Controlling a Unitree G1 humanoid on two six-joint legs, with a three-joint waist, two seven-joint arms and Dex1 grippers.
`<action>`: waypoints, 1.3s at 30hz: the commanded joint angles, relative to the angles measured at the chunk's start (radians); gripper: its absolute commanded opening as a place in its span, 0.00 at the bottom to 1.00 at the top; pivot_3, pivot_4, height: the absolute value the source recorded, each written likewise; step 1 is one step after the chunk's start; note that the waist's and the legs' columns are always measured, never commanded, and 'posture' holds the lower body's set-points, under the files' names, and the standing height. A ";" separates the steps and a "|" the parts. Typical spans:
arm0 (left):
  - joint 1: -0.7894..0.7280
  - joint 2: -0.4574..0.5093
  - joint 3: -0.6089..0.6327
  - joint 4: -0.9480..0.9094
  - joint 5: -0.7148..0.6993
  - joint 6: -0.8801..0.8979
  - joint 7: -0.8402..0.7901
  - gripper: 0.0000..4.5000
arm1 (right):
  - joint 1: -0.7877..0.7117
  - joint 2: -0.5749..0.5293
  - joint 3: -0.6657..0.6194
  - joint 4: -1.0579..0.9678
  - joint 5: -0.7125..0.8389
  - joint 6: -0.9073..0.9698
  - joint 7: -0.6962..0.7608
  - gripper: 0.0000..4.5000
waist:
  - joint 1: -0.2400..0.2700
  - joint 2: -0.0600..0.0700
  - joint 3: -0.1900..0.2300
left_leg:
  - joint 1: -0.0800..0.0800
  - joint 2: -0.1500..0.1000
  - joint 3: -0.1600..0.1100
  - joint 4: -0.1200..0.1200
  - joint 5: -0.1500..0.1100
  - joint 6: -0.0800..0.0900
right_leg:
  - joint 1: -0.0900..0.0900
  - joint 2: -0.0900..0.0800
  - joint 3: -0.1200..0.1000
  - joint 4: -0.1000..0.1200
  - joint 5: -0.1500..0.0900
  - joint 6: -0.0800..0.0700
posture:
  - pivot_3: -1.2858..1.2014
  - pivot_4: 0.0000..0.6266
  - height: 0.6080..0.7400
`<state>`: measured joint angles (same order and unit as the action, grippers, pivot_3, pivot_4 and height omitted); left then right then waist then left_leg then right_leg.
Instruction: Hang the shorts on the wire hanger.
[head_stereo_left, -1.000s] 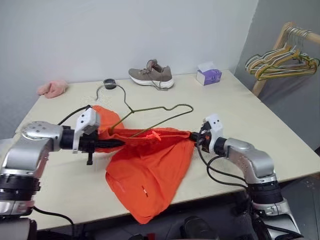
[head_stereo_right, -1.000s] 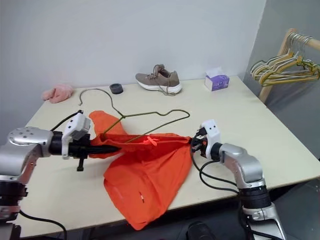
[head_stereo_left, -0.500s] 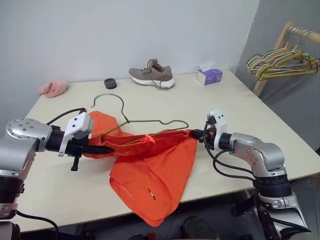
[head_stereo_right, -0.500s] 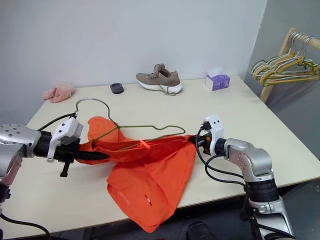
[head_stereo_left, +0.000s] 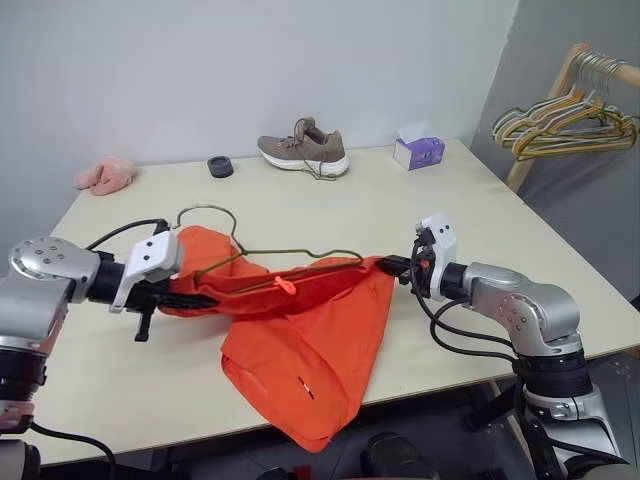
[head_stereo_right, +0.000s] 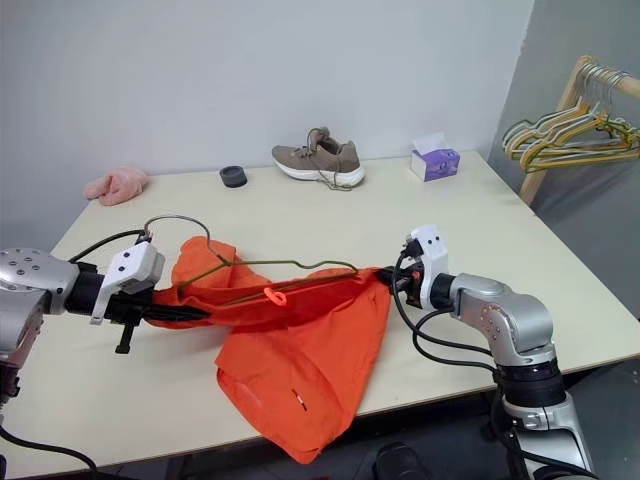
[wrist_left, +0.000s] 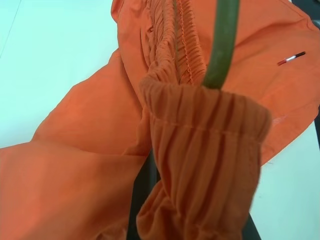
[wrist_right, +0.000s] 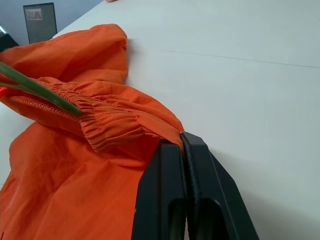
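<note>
Behind the big cream table (head_stereo_left: 480, 210) stands a plain pale wall.

Far on the left, near the back of the table, lies a small pink cloth (head_stereo_left: 104, 175). A little round black thing (head_stereo_left: 220, 166) sits just to the right of it.

Closer to the front, the left gripper (head_stereo_left: 196, 299) points toward the middle of the table. Its two black fingers are pinched together on one end of the waistband of the orange shorts (head_stereo_left: 310, 350). In the left wrist view the gathered band (wrist_left: 205, 150) bunches up over the fingers.

The wire hanger (head_stereo_left: 262, 256) is thin and olive colored. Its curved hook rises just above the left gripper, and its long wire runs to the right along the stretched waistband. Part of the wire is tucked into the band (wrist_right: 75, 107). The rest of the shorts droops down onto the table and hangs over the front edge.

In the middle at the back, a brown shoe (head_stereo_left: 303, 148) rests by the wall. A purple tissue box (head_stereo_left: 417, 151) sits to the right of it.

The right gripper (head_stereo_left: 392, 266) is squeezed tight on the other end of the waistband, lifting it off the table.

Far on the right, a bunch of colored hangers (head_stereo_left: 565, 125) hangs from a wooden rack (head_stereo_left: 560, 90).
</note>
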<state>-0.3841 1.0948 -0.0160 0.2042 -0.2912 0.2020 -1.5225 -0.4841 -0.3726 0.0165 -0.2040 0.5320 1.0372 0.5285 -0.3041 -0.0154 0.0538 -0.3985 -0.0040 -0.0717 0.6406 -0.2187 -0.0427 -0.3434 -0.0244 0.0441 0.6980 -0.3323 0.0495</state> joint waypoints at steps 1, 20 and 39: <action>-0.018 0.051 0.003 0.049 0.061 -0.034 0.004 0.00 | -0.030 -0.036 -0.085 -0.035 0.003 0.002 -0.036 0.02 | 0.000 0.000 0.000 | 0.000 0.000 0.000 0.000 0.000 0.000 | 0.000 0.000 0.000 0.000 0.000 0.000 | 0.40 0.00 1.00; -0.060 0.035 -0.008 0.122 0.094 -0.099 0.052 0.00 | -0.020 -0.068 -0.096 -0.063 0.078 0.035 -0.041 0.02 | -0.001 0.000 0.000 | 0.000 0.000 0.000 0.000 0.000 0.000 | -0.001 0.000 0.000 0.000 0.000 0.000 | 0.40 0.00 1.00; -0.050 0.032 -0.025 0.146 0.145 -0.123 0.077 0.00 | -0.058 -0.085 -0.125 -0.080 0.153 0.069 -0.060 0.02 | 0.001 0.000 0.000 | -0.001 0.001 0.000 -0.001 0.000 0.000 | -0.001 0.000 0.000 0.000 0.000 0.000 | 0.40 0.00 1.00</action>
<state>-0.4249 1.0961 -0.0517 0.3113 -0.1956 0.0830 -1.4650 -0.5205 -0.4218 -0.0216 -0.2499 0.6906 1.1113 0.4956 -0.3033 -0.0153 0.0541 -0.3991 -0.0033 -0.0716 0.6399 -0.2187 -0.0427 -0.3443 -0.0246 0.0441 0.6977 -0.3324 0.0497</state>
